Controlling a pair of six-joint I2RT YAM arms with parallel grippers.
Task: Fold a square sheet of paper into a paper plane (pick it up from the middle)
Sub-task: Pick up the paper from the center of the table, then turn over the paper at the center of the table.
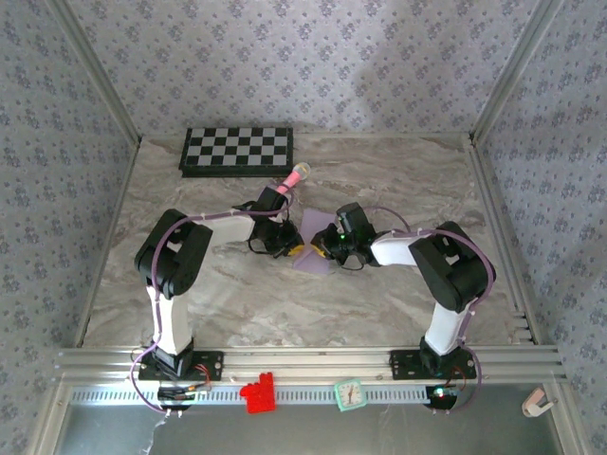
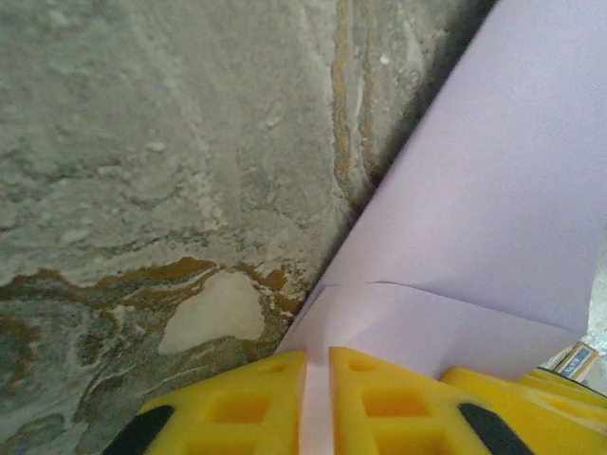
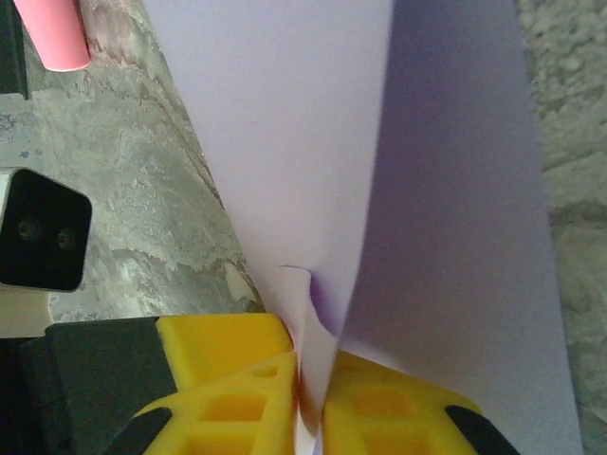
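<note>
Paper (image 2: 493,171), pale lavender and creased, lies between near-closed left jaws and right jaws.

Two black-and-white arms (image 1: 173,284) carry purple cables (image 1: 204,217) and yellow fingers (image 2: 237,403)

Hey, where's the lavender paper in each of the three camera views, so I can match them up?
Top external: paper in the middle of the table.
Left wrist: paper on the right side, near edge between the left tool's fingers.
Right wrist: paper up the middle, between the right tool's fingers.
Shared landmark: the marble table, beside the paper in every view.
</note>
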